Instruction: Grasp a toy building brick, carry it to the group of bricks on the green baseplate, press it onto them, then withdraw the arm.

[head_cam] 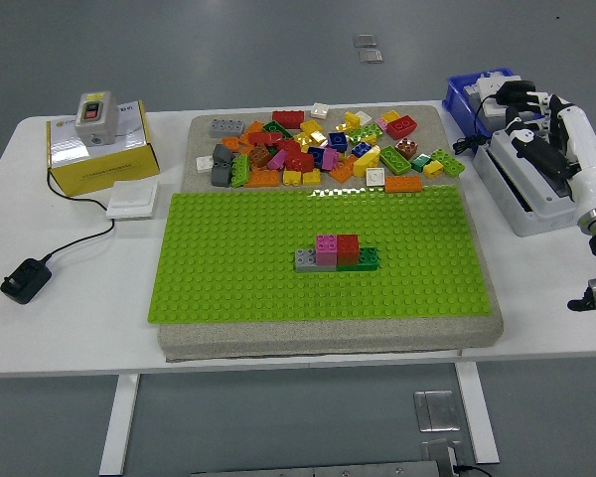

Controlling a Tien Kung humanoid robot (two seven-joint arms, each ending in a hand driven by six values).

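The right hand [524,124] sits off to the right of the green baseplate [228,268] over a grey box, holding nothing; can't tell how curled the fingers are. On the baseplate, four bricks [337,252] (grey, pink, red, green) run in a left-right row. Loose pile [323,147] sits behind it on the desk [70,318].

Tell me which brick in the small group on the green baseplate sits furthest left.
The grey brick at the left end of the row; the pink brick, red brick and dark green brick all stand to its right.
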